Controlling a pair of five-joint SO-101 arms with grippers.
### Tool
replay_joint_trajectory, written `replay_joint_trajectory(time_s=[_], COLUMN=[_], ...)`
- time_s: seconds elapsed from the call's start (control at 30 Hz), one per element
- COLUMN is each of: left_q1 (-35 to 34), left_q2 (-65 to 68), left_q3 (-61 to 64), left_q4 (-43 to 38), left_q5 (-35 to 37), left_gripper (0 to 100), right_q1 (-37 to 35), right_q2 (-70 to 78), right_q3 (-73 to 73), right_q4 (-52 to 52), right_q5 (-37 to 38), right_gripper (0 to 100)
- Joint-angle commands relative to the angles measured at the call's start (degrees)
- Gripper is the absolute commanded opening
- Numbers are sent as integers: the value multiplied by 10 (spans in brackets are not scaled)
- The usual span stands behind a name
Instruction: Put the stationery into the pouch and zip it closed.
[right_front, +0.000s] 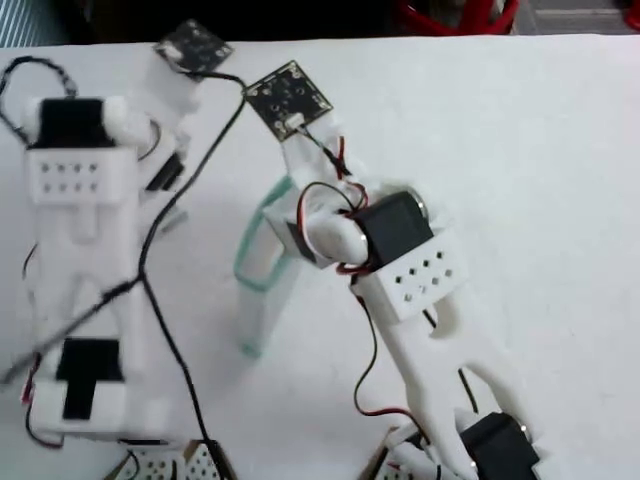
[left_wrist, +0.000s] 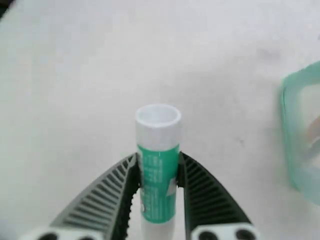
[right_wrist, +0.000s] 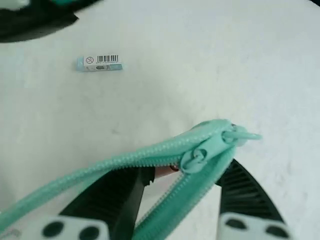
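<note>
left claw (left_wrist: 157, 160) clamps glue stick (left_wrist: 158, 131), pouch (right_wrist: 150, 152) seemingly open

My left arm (right_front: 80, 200) lies stretched along the left side of the desk (right_front: 540, 150), its gripper end toward the far edge. My left gripper (left_wrist: 157, 162) is clamped on a glue stick (left_wrist: 158, 130), with one ribbed finger (left_wrist: 200, 190) pressed to each side of the barrel. My right arm (right_front: 420, 300) reaches in at a slant from the near edge, wrist tipped downward. My right gripper (right_wrist: 187, 175) grips the zipper end of the pouch (right_wrist: 150, 152), a finger on either side.
</note>
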Motion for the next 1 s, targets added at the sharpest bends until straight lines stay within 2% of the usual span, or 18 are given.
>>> replay_joint_trajectory(time_s=[0.0,0.2,0.3,0.4,0.53,0.77,0.87,0.97], left_q1=[8,20,80,187,260,294,325,340], left_q2=[-98,-210,-272,-326,-349,-361,-402,-469], left_q3=[-30,-34,-34,-33,-30,1,-11,0], left_q4=[0,-1,-17,-76,-127,-104,-77,-71], left_q5=[49,178,238,287,297,316,356,350], left_gripper=[27,27,27,27,27,27,27,27], right_q1=[-6,-6,-6,-6,-6,-4,-2,-2], right_q2=[4,4,4,4,4,3,3,3], right_q3=[21,19,20,20,20,19,20,21], right_q4=[-4,-4,-4,-4,-4,-3,-3,0], right_q5=[-5,-5,-5,-4,-4,-2,-3,-2], right_gripper=[194,194,194,194,194,194,194,194])
